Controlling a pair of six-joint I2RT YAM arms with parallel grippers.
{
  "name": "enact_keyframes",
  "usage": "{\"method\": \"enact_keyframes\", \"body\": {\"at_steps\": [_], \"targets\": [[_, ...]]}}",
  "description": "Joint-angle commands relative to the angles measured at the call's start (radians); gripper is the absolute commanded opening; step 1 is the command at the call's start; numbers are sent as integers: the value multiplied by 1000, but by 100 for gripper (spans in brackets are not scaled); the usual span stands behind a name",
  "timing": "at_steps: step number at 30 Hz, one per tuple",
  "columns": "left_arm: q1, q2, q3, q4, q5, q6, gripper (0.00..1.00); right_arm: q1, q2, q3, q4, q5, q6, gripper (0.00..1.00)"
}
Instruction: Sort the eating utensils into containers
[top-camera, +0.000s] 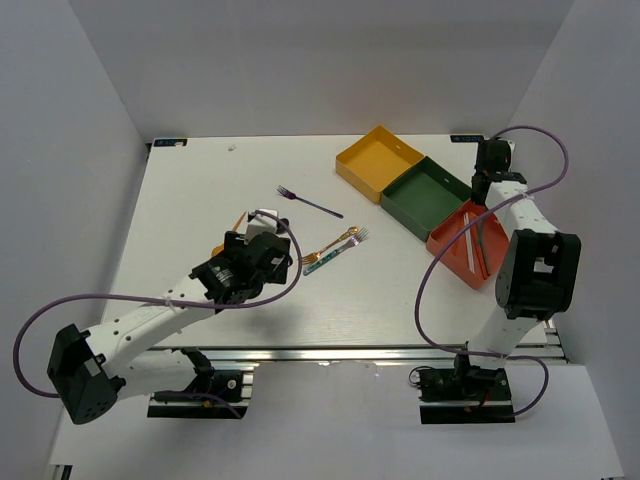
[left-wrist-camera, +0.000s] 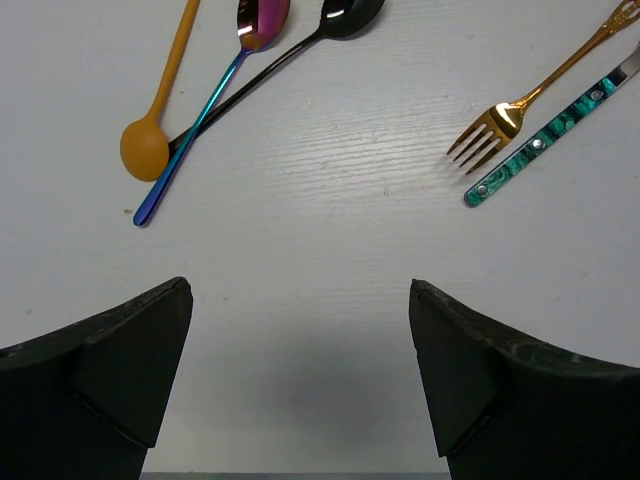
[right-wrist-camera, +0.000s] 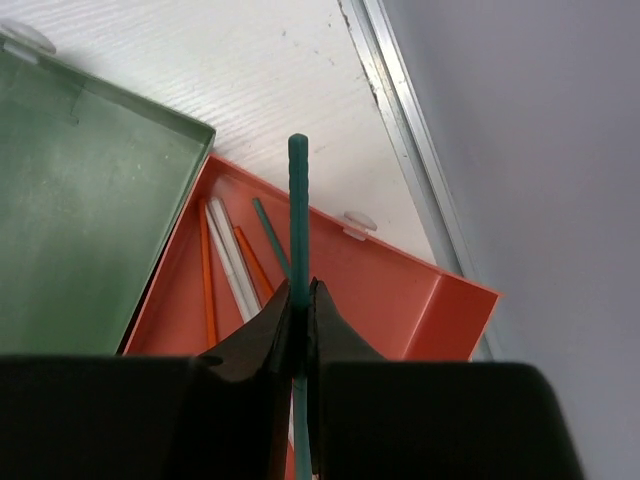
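Only the right wrist view shows the right gripper (right-wrist-camera: 300, 296) pinched tight on a slim teal chopstick (right-wrist-camera: 298, 200). Its long axis runs straight away from the camera, with the tip past the far rim of the red-orange tray (right-wrist-camera: 420, 300). Thin orange, white and teal sticks (right-wrist-camera: 228, 262) lie roughly parallel in that smooth tray, beside the dark green tray (right-wrist-camera: 90, 220). The top view adds the yellow tray (top-camera: 378, 160) and a purple fork (top-camera: 310, 202) lying alone, tines toward the far left. The left wrist view shows the left gripper (left-wrist-camera: 300, 290) spread wide above the grained white table (left-wrist-camera: 320, 240). Beyond it an orange spoon (left-wrist-camera: 160, 100), an iridescent spoon (left-wrist-camera: 215, 110) and a glossy black spoon (left-wrist-camera: 300, 45) overlap, and a gold fork (left-wrist-camera: 530, 95) lies beside a marbled teal handle (left-wrist-camera: 545, 140).
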Motion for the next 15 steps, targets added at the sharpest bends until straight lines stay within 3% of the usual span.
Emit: {"method": "enact_keyframes", "body": {"at_steps": [1, 3, 5, 10, 13, 15], "targets": [[7, -52, -2, 20, -31, 12, 98, 14, -51, -32, 46, 6, -32, 0], [7, -55, 1, 6, -46, 6, 98, 14, -56, -55, 53, 10, -22, 4], [8, -64, 1, 5, -57, 3, 98, 14, -61, -77, 60, 16, -14, 14], [8, -69, 0, 5, -66, 2, 98, 14, -56, -75, 3, -2, 35, 19], [8, -61, -2, 3, -74, 2, 98, 14, -103, -95, -4, -32, 64, 40], [8, -53, 0, 0, -77, 0, 98, 14, -137, -95, -6, -72, 82, 63]]}}
